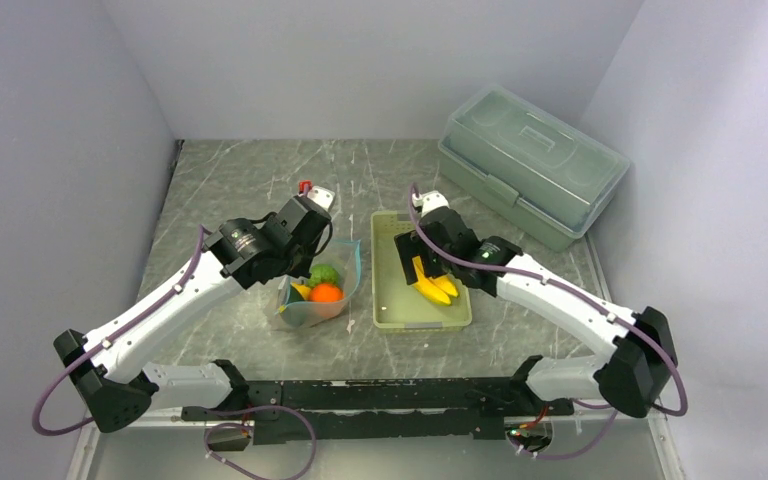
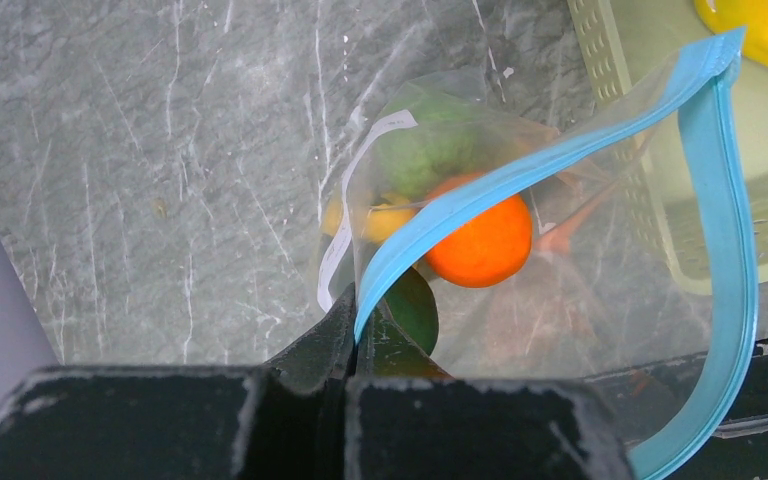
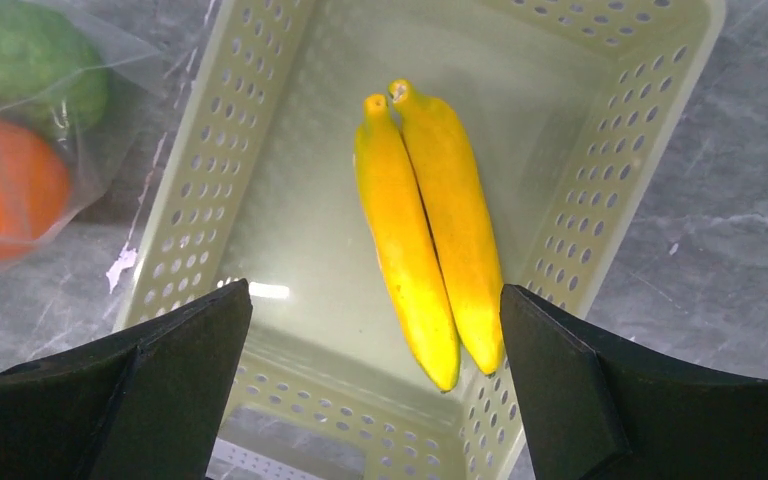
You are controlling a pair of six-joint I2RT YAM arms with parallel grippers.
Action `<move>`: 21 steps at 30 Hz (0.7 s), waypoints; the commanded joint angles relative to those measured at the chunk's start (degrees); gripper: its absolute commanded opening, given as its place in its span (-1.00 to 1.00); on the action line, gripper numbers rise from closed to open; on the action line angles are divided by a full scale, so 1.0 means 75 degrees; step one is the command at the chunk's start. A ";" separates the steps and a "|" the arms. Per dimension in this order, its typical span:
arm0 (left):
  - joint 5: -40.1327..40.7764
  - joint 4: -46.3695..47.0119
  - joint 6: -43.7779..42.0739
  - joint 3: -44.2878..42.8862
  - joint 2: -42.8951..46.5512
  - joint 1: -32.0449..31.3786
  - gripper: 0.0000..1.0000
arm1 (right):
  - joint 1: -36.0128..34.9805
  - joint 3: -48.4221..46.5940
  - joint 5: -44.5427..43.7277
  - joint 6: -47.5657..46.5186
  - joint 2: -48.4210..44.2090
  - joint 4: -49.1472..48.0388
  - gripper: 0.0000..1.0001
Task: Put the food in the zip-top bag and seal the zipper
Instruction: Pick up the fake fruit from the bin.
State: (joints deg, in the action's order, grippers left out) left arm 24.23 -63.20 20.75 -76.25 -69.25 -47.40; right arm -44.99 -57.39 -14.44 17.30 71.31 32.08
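Beside the basket point(image 3: 580, 230), the left gripper point(image 2: 352, 325) pinches the bag's point(image 2: 600, 300) zipper point(image 2: 520, 175) to hold its mouth open, while the right gripper point(image 3: 372, 310), spread wide, hovers over the basket's bananas point(image 3: 430, 220), likely to grasp them.

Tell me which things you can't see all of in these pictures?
- Left wrist view: the avocado is half hidden behind the zipper and the left gripper pinching that strip.
- Left wrist view: the bananas are cut off by the top corner.
- Right wrist view: the orange ball is cut off by the left edge.
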 commanded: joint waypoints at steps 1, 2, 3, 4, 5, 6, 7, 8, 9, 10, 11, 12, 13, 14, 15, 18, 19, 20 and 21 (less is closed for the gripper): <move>0.0052 0.0204 0.0125 -0.0218 0.0047 -0.0027 -1.00 | 0.0313 -0.0322 0.0530 -0.0197 0.0377 -0.0114 0.99; 0.0045 0.0211 0.0127 -0.0211 0.0046 -0.0027 -1.00 | 0.0388 -0.0343 0.0565 -0.0206 0.0485 -0.0132 0.99; 0.0046 0.0206 0.0117 -0.0200 0.0046 -0.0026 -1.00 | 0.0451 -0.0351 0.0607 -0.0220 0.0583 -0.0154 0.99; 0.0040 0.0211 0.0125 -0.0194 0.0042 -0.0027 -1.00 | 0.0520 -0.0352 0.0688 -0.0240 0.0712 -0.0190 0.99; 0.0047 0.0209 0.0121 -0.0182 0.0037 -0.0029 -1.00 | 0.0594 -0.0353 0.0790 -0.0265 0.0827 -0.0231 0.99; 0.0040 0.0213 0.0116 -0.0174 0.0051 -0.0029 -1.00 | 0.0671 -0.0353 0.0863 -0.0270 0.0932 -0.0263 0.99; 0.0039 0.0229 0.0116 -0.0161 0.0051 -0.0021 -1.00 | 0.0741 -0.0347 0.0937 -0.0278 0.1049 -0.0293 0.99; 0.0044 0.0239 0.0105 -0.0160 0.0057 -0.0022 -1.00 | 0.0805 -0.0342 0.1024 -0.0289 0.1177 -0.0328 0.99; 0.0056 0.0237 0.0095 -0.0149 0.0058 -0.0026 -1.00 | 0.0861 -0.0351 0.1053 -0.0295 0.1317 -0.0344 0.99; 0.0062 0.0235 0.0092 -0.0147 0.0049 -0.0027 -1.00 | 0.0911 -0.0363 0.1060 -0.0292 0.1447 -0.0359 0.99; 0.0064 0.0243 0.0086 -0.0140 0.0035 -0.0030 -1.00 | 0.0972 -0.0364 0.1083 -0.0294 0.1571 -0.0393 0.99; 0.0069 0.0238 0.0081 -0.0135 0.0024 -0.0030 -1.00 | 0.1017 -0.0345 0.1118 -0.0283 0.1674 -0.0450 0.99; 0.0078 0.0243 0.0081 -0.0137 0.0017 -0.0029 -1.00 | 0.1064 -0.0333 0.1152 -0.0264 0.1791 -0.0501 0.99; 0.0094 0.0229 0.0075 -0.0141 0.0003 -0.0021 -1.00 | 0.1100 -0.0338 0.1187 -0.0247 0.1885 -0.0528 0.99; 0.0097 0.0227 0.0070 -0.0135 -0.0009 -0.0031 -1.00 | 0.1127 -0.0340 0.1217 -0.0250 0.1999 -0.0562 0.99; 0.0094 0.0235 0.0049 -0.0117 -0.0035 -0.0020 -1.00 | 0.1180 -0.0392 0.1239 -0.0275 0.2378 -0.0608 0.99; 0.0103 0.0251 0.0036 -0.0098 -0.0042 -0.0020 -1.00 | 0.1194 -0.0436 0.1239 -0.0305 0.2547 -0.0598 0.99; 0.0112 0.0275 0.0024 -0.0083 -0.0047 -0.0020 -1.00 | 0.1200 -0.0448 0.1209 -0.0328 0.2660 -0.0603 0.99; 0.0138 0.0275 0.0022 -0.0075 -0.0063 -0.0020 -1.00 | 0.1214 -0.0467 0.1191 -0.0335 0.2768 -0.0608 0.99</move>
State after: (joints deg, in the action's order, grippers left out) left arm 24.25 -63.20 20.71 -76.25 -69.28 -47.40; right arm -36.34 -58.17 -5.85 15.84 89.76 29.41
